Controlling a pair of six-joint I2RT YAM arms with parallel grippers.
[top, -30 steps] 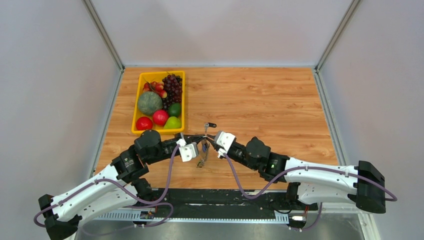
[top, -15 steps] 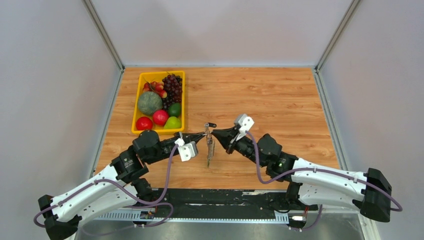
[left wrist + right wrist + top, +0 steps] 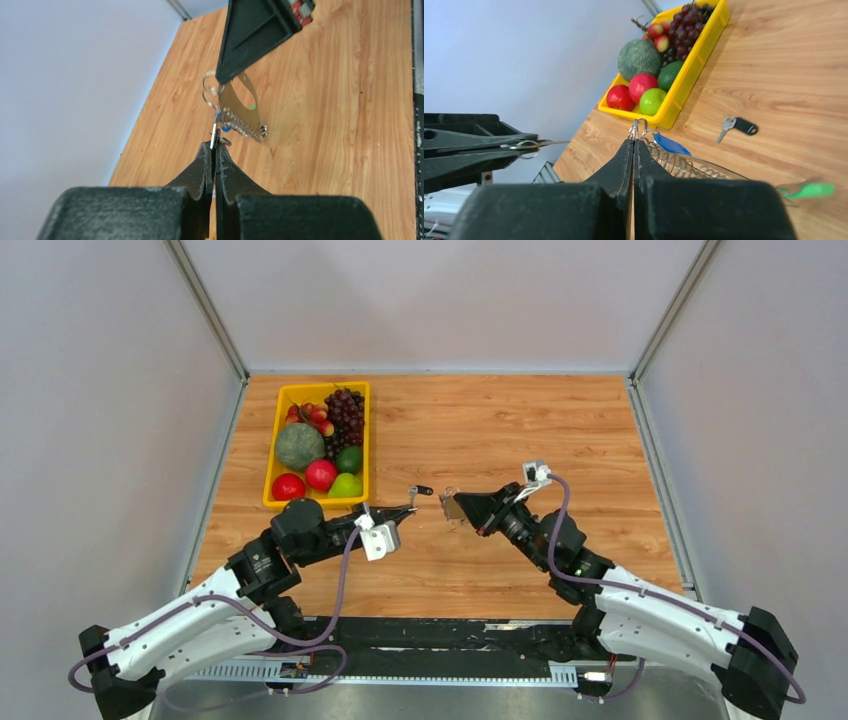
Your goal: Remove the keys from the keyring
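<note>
The left gripper (image 3: 408, 508) pinched one key (image 3: 214, 134), apparently free of the ring; at its three o'clock the right gripper (image 3: 447, 506) clamped the keyring (image 3: 672, 162), blue key (image 3: 671, 144) and green key (image 3: 813, 190) attached. Next: drop this key, then pinch another

Right pincer (image 3: 634, 142) swung right, pulling keyring (image 3: 243, 128) clear of key (image 3: 214, 136) in left pincer (image 3: 214, 146).

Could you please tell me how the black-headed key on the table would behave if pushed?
The black-headed key lies flat on the smooth wooden table, so it would probably slide, not roll. It looks tiny and thin, so likely light and awkward to pinch.
</note>
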